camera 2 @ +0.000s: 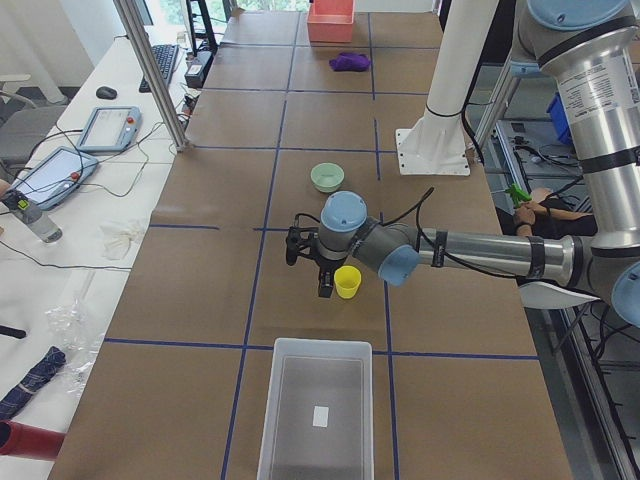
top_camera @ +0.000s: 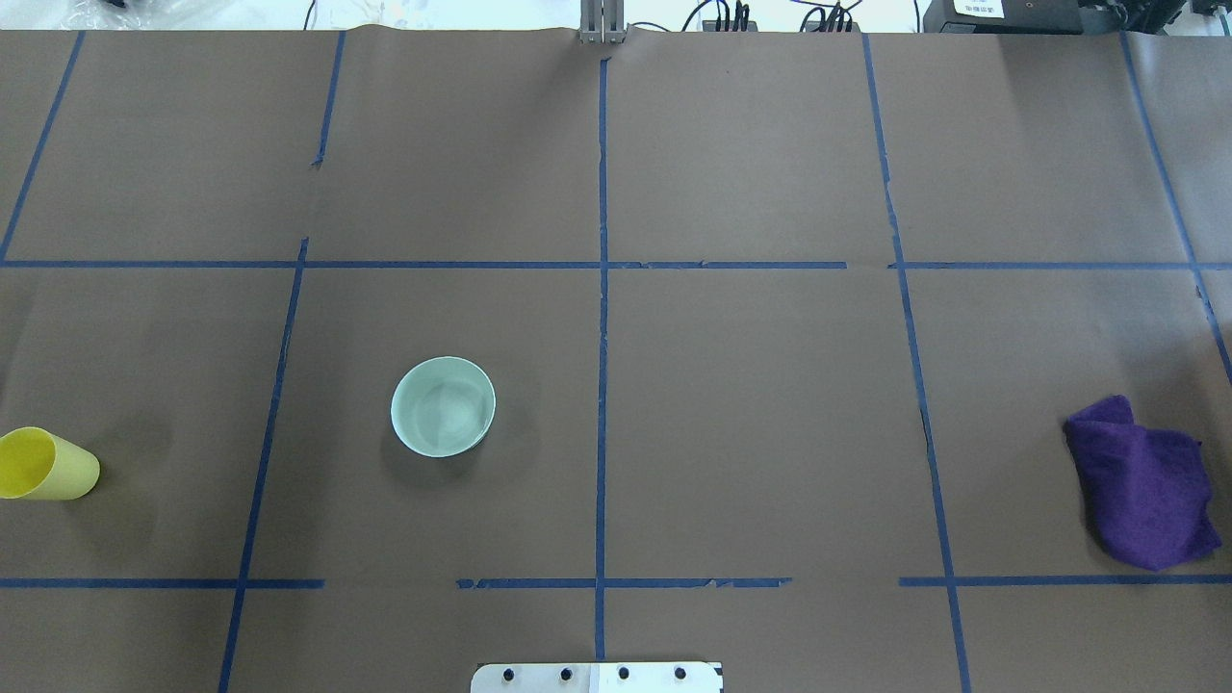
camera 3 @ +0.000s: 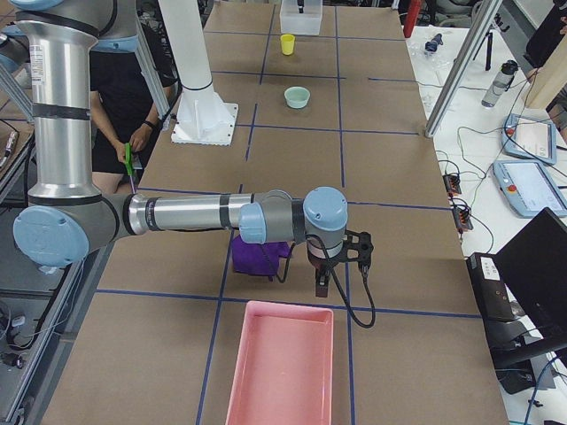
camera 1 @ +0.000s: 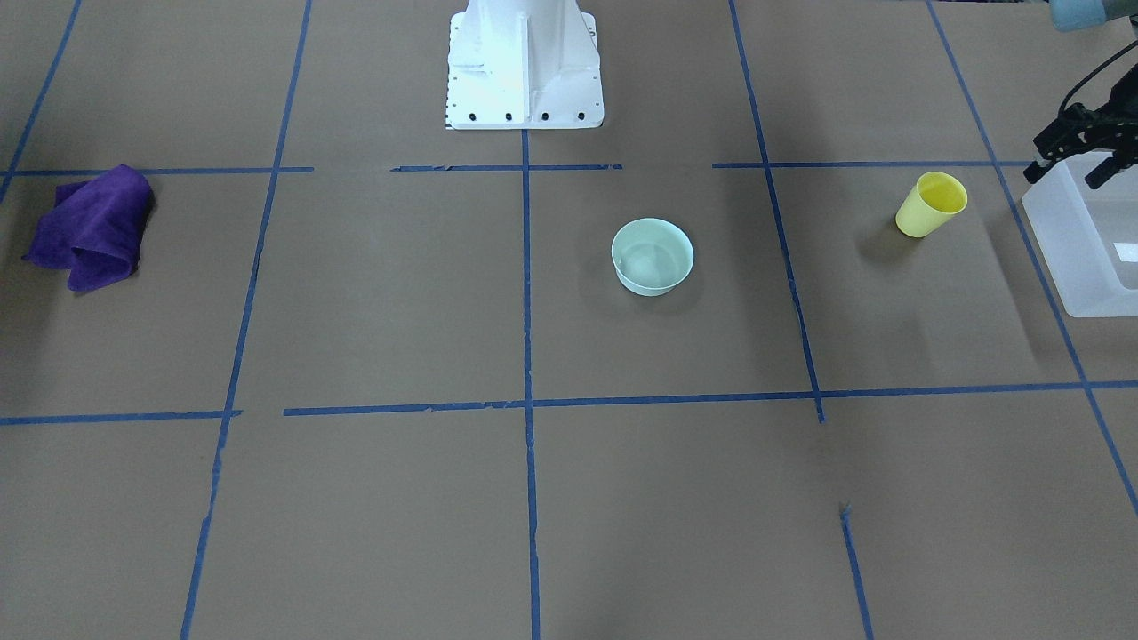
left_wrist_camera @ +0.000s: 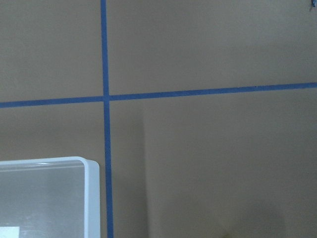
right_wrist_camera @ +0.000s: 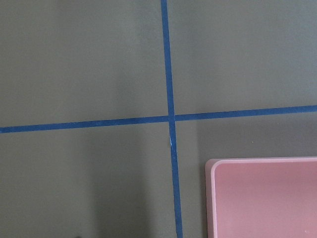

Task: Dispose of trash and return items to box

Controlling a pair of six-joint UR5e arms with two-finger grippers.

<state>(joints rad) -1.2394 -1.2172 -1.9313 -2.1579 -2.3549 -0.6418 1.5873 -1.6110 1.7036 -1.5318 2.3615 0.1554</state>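
Note:
The yellow cup (camera 1: 932, 206) stands upright on the brown table near its left end; it also shows in the overhead view (top_camera: 43, 465) and the left side view (camera 2: 347, 282). The frosted white box (camera 1: 1058, 258) lies beyond it at the table's end and looks empty (camera 2: 318, 343); its corner shows in the left wrist view (left_wrist_camera: 91, 198). My left gripper (camera 1: 1071, 173) is open and empty, hovering close beside the cup and near the box's edge (camera 2: 308, 275). My right gripper (camera 3: 341, 270) hangs near the purple cloth; it is open.
A pale green bowl (camera 1: 652, 256) sits near the table's middle. A crumpled purple cloth (camera 1: 89, 227) lies near the right end. A pink tray (camera 3: 279, 367) lies at that end, beside the right gripper. The white robot base (camera 1: 524, 62) stands at the table's robot-side edge.

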